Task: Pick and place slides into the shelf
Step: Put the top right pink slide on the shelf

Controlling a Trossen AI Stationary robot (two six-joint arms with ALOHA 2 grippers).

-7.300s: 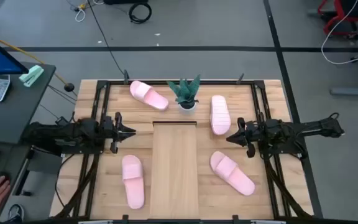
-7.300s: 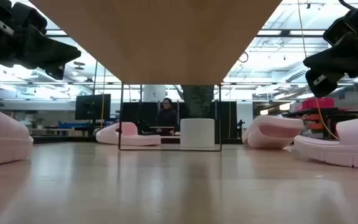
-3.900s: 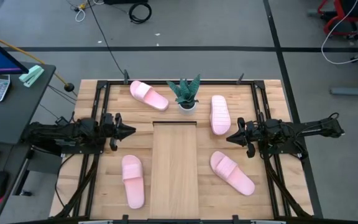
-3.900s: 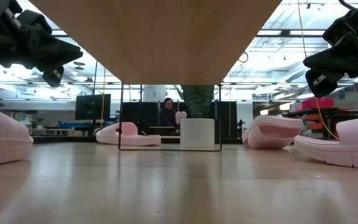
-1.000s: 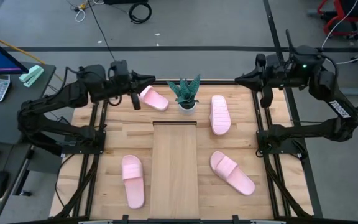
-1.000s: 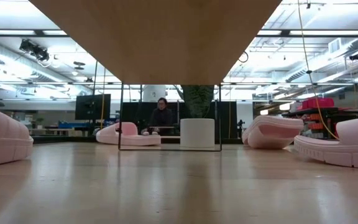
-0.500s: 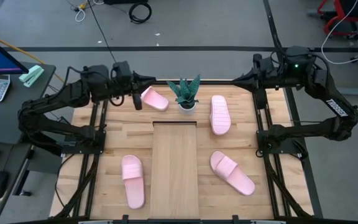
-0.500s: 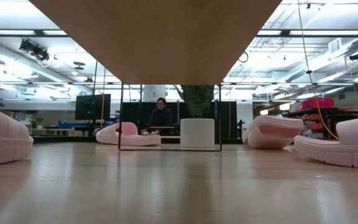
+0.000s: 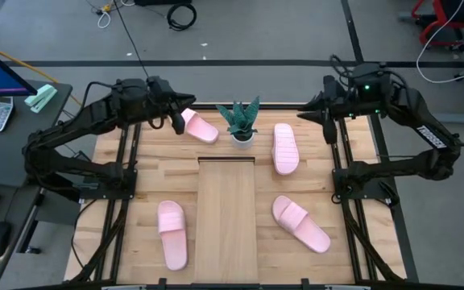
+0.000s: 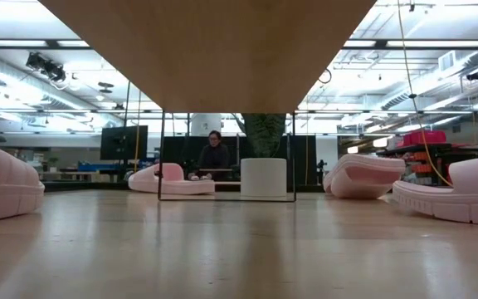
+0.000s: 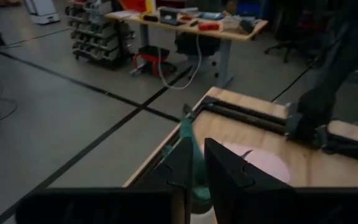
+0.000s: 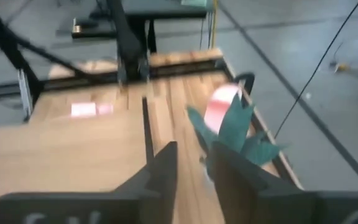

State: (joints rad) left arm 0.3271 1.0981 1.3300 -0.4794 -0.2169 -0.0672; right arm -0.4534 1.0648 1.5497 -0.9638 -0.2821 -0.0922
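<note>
I have both arms raised at the far corners of the table. My left gripper [image 9: 185, 102] hangs above the far-left slide [image 9: 196, 125], fingers [image 11: 225, 169] close together with a narrow gap, holding nothing. My right gripper [image 9: 303, 113] sits near the far right edge — fingers [image 12: 160, 165] likewise nearly closed, empty. The other slides lie far right [image 9: 284, 148], near right [image 9: 300, 223] and near left [image 9: 171, 234], all on the tabletop [image 9: 123, 217] beside the shelf [image 9: 225, 217] — none on it. A potted plant [image 9: 241, 120] stands at its far end.
</note>
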